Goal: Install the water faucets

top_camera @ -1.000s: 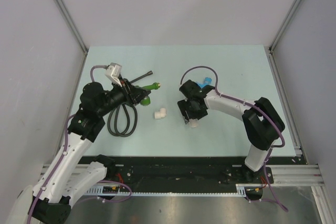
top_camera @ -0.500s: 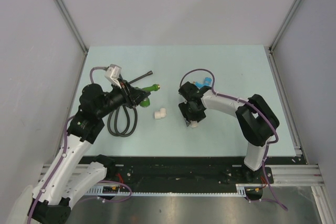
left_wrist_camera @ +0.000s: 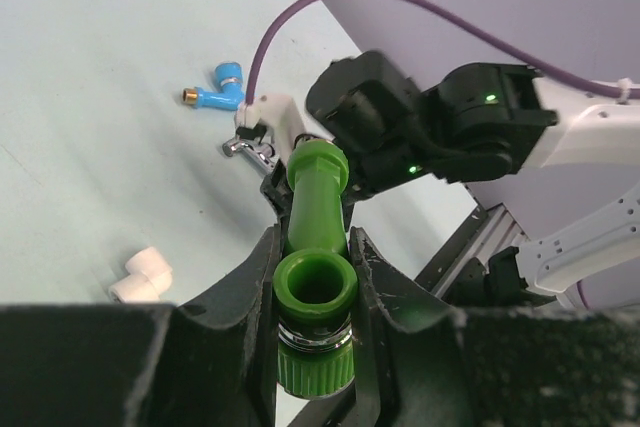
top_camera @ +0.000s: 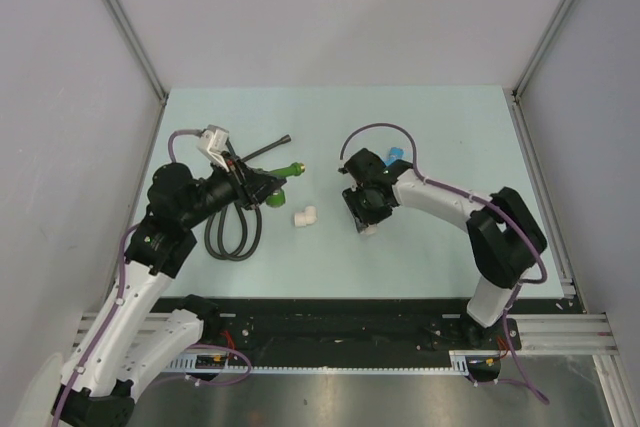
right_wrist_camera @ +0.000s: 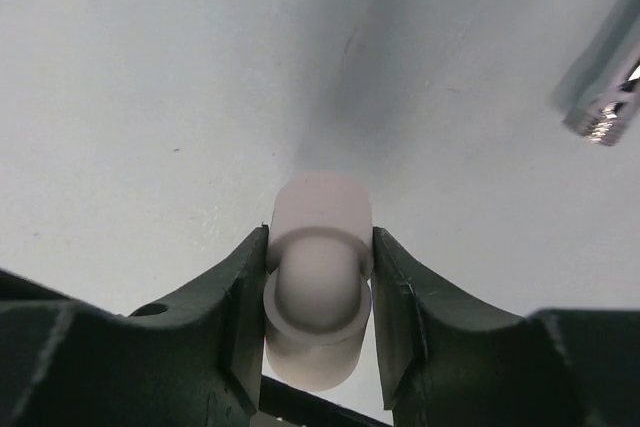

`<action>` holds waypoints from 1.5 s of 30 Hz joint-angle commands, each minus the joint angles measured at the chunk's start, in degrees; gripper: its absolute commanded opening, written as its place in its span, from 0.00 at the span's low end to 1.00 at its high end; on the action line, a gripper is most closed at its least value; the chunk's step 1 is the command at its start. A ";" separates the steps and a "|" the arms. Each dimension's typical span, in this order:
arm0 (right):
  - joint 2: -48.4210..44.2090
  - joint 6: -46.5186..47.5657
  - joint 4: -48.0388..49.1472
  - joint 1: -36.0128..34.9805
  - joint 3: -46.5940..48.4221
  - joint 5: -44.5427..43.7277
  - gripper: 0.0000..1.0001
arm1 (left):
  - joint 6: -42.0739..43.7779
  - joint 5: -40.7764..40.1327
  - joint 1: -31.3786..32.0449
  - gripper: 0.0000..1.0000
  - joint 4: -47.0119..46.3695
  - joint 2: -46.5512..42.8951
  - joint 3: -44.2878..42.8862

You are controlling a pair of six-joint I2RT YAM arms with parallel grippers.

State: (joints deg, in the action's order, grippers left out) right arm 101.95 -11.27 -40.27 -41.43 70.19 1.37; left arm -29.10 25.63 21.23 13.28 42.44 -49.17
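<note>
My left gripper is shut on the bright green faucet and holds it off the table, pointing toward the right arm. In the left wrist view the fingers clamp the faucet's green collar. My right gripper is shut on a white elbow fitting, held just above the table; the right wrist view shows it between the pads. The blue-handled faucet lies on the table behind the right wrist; it also shows in the left wrist view.
A second white elbow fitting lies between the two grippers, and also shows in the left wrist view. The coiled black hose lies under the left arm. A chrome threaded piece shows at the right edge of the right wrist view.
The right arm's elbow swung inward and back out while its gripper closed on the white elbow and edged slightly back. The left gripper stayed almost still with the green faucet.
</note>
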 commanded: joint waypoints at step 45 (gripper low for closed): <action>-37.18 14.08 101.71 13.04 -18.52 61.47 0.00 | -39.89 26.67 0.30 0.00 -41.40 9.86 -4.18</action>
State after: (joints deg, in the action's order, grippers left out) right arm 64.93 2.28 55.29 -27.92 49.84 60.82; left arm -66.59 50.39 21.37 -25.47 52.14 -50.04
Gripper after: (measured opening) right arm 0.438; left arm 0.297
